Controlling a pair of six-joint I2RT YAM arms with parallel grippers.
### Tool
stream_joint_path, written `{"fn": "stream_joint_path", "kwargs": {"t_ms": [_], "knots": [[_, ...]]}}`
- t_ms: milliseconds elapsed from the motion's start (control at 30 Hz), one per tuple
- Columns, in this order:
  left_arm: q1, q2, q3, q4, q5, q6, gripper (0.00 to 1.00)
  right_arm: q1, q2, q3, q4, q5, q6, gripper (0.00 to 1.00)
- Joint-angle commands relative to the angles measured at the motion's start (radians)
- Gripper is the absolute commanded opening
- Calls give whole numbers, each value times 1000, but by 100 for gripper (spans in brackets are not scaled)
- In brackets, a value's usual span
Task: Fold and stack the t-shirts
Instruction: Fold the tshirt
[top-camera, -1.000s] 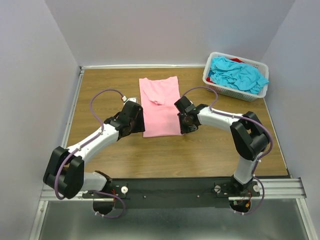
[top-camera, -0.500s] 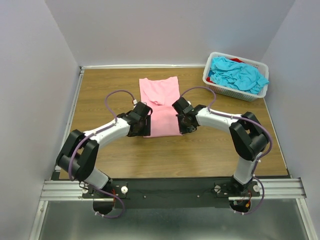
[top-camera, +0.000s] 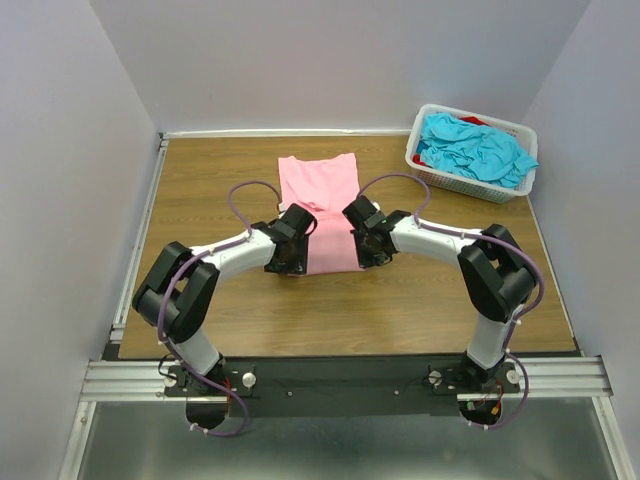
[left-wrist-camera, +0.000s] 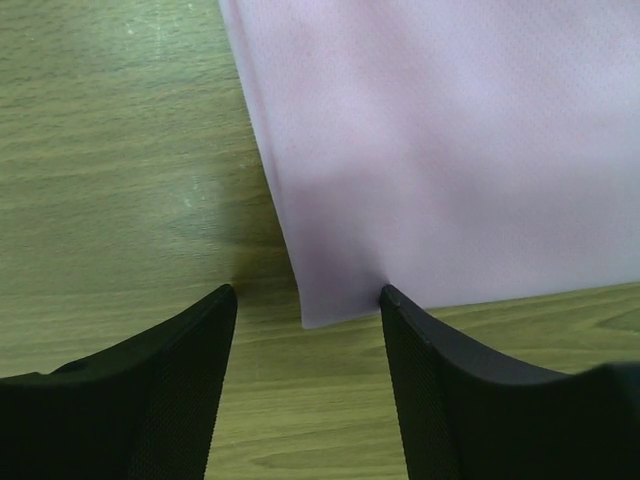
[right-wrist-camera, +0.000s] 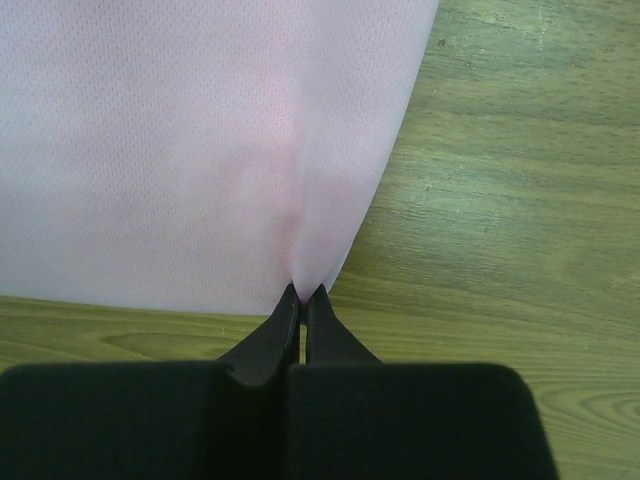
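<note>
Left hand (left-wrist-camera: 305, 300): fingers spread wide, holding nothing, set down astride the near-left corner of the pink t-shirt (top-camera: 322, 200), with one finger meeting the near hem. The pink t-shirt lies flat as a long narrow panel at the centre of the counter (top-camera: 420, 300). Right hand (right-wrist-camera: 303, 292): fingers pressed together, pinching the near-right corner of the cloth, which puckers at the grip. White basket (top-camera: 452, 183), far right: crumpled turquoise t-shirts (top-camera: 478, 150) inside, a bit of red cloth (top-camera: 474, 121) behind them.
</note>
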Motion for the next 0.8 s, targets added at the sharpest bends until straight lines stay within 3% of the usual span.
{"fn": "stream_joint_path", "kwargs": {"t_ms": [0, 267, 367, 467, 633, 767], "knots": [[-13, 37, 1, -32, -20, -8, 61, 16, 52, -21, -55, 7, -5, 1], [-16, 65, 4, -29, -15, -7, 42, 16, 46, -22, -55, 9, -5, 1], [-17, 65, 1, -28, -14, -5, 39, 16, 46, -22, -52, 7, -6, 1], [-20, 63, 1, -28, -15, -4, 29, 19, 47, -18, -54, 6, -11, 1], [-22, 54, 6, -35, -15, -2, 2, 24, 24, -18, -57, 0, -17, 1], [-39, 25, 6, -43, -17, 2, 0, 32, -20, -24, -74, 0, -22, 1]]}}
